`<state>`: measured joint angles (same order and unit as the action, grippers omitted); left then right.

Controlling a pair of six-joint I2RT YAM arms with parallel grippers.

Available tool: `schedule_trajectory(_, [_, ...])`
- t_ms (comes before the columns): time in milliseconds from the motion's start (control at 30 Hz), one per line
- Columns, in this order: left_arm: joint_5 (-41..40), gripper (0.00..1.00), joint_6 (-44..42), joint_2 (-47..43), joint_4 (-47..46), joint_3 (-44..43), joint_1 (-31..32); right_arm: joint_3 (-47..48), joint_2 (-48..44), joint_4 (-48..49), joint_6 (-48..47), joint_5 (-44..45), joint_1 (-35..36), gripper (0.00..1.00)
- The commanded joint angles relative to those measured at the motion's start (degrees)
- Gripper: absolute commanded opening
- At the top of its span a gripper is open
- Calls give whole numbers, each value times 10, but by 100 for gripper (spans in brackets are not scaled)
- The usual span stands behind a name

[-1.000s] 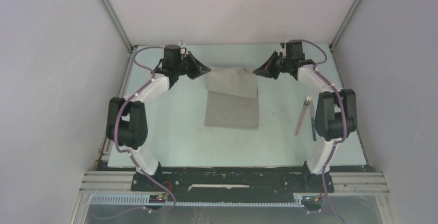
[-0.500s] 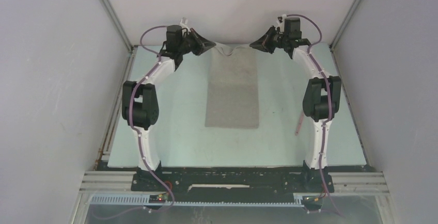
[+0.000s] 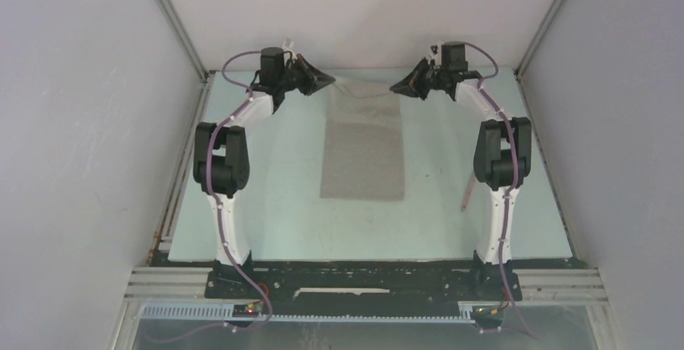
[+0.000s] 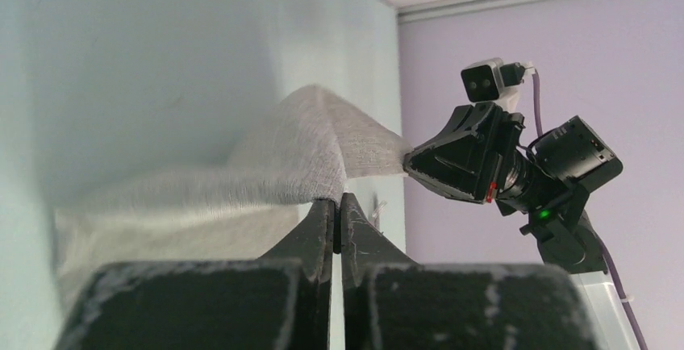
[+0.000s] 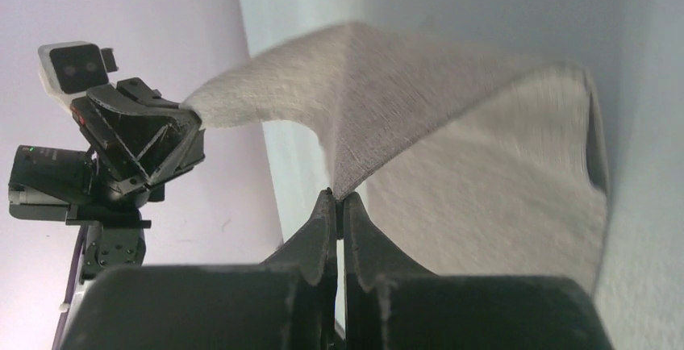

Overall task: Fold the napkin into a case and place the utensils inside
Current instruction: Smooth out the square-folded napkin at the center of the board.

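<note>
Two pincers, both closed on cloth. The left pincer [image 3: 329, 82] pinches the far left corner of the napkin [image 3: 362, 150], and the right pincer [image 3: 394, 89] pinches the far right corner. The wrist views agree: the left pincer [image 4: 339, 202] and the right pincer [image 5: 339, 198] each have their jaws pressed together with fabric nipped at the tips.

Change over the last second: the held edge was over the far part of the cloth, with slack folded below it. It now sits out by the far wall [image 3: 363, 11]. Both arms go from bent to stretched forward. Most of that travel falls in the first half of the second, and after that both pincers come back a little toward the near side.

Result: the napkin lies as one long strip on the worktop [image 3: 274, 189]. Its near edge is flat. Its far edge is raised off the surface and sags a little between the two held corners.

Reading: the flap is opened out rather than laid down, so there is no case yet. I judge this a re-tensioning or reset before a fold, with the folding itself still to do.

Utensils: untouched. Only a pale pink handle [image 3: 466, 193] shows, on the worktop to the right of the napkin and well apart from it, just beside the right arm [image 3: 502, 156]. The rest is hidden behind that arm.

Watch: each corner is held by very little cloth, so a hard pull could slip one free.
</note>
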<state>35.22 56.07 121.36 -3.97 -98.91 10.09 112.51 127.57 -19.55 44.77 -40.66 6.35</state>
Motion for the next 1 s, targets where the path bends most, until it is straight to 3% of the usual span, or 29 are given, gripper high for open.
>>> schedule_trajectory(0, [18, 0, 0, -70, 29, 73, -14, -107, -78, 19, 18, -23, -6, 0])
schedule_trajectory(200, [38, 0, -2, -141, 36, 191, -12, -245, -150, 4, -14, -34, -2, 0])
schedule_trajectory(433, [32, 0, -64, -225, 94, 332, 7, -389, -219, -2, -58, -34, 6, 0])
schedule_trajectory(967, [12, 0, -136, -294, 110, 511, 41, -569, -275, 65, -70, -18, 41, 0])
